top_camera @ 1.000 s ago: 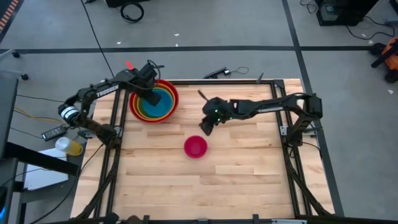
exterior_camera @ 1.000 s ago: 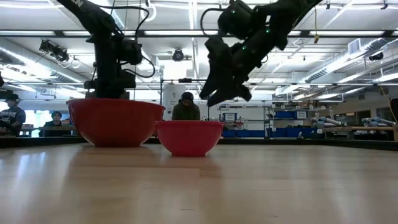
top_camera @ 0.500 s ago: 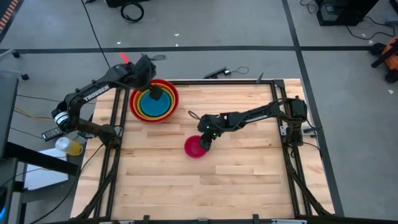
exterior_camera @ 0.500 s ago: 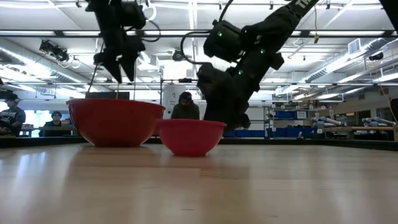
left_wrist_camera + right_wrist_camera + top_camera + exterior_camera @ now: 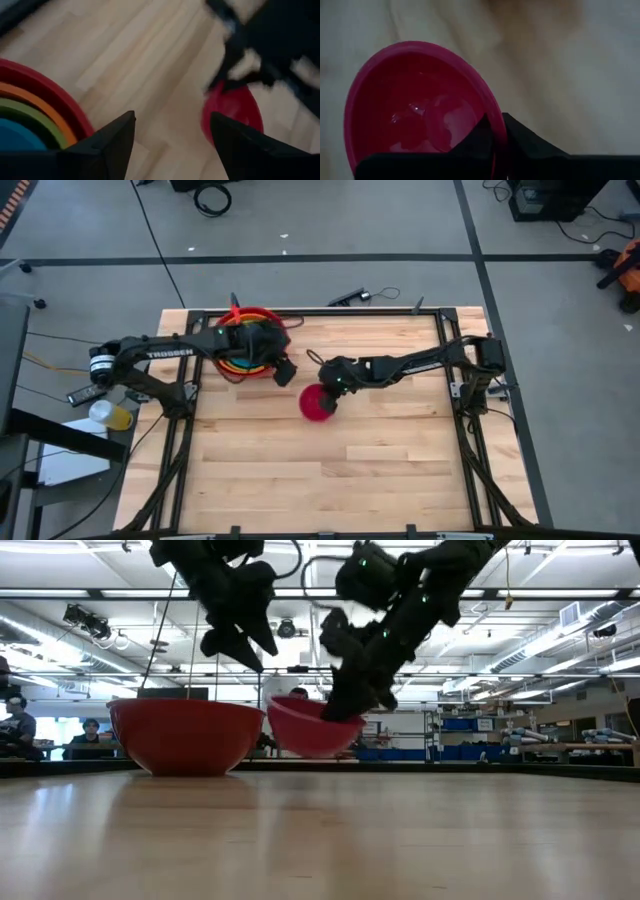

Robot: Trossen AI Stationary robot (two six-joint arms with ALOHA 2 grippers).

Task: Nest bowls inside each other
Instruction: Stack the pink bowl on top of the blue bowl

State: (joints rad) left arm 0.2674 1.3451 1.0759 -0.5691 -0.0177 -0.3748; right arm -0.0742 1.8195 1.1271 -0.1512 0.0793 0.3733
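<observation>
A stack of bowls (image 5: 262, 317) with the red one outermost stands on its base at the table's far left; the left wrist view shows orange (image 5: 37, 102), green and blue inside it. My left gripper (image 5: 284, 370) hangs open above the table beside the stack's right rim, holding nothing. The magenta pink bowl (image 5: 318, 404) is in mid-table, with my right gripper (image 5: 335, 386) shut on it. In the low view the pink bowl (image 5: 312, 732) hangs tilted beside the red bowl (image 5: 180, 735). My right gripper pinches the pink bowl's rim (image 5: 494, 125) on its far right side, one finger (image 5: 482, 136) inside the bowl and the other outside. The fingers slant down from the table's right. The bowl is lifted clear of the table and tilted, its opening still mostly upward.
The table's near half is bare wood (image 5: 330, 480). A dark cable and a small tool (image 5: 352, 297) lie by the far edge. A yellow bottle (image 5: 110, 416) stands off the table's left side. People (image 5: 15, 725) sit in the room behind.
My left gripper has risen out of the stacked bowls and swung toward the table's right, now beside the stack. My right gripper has sunk onto the pink bowl, shut on its rim and raised it; the bowl has left the table and tipped.
</observation>
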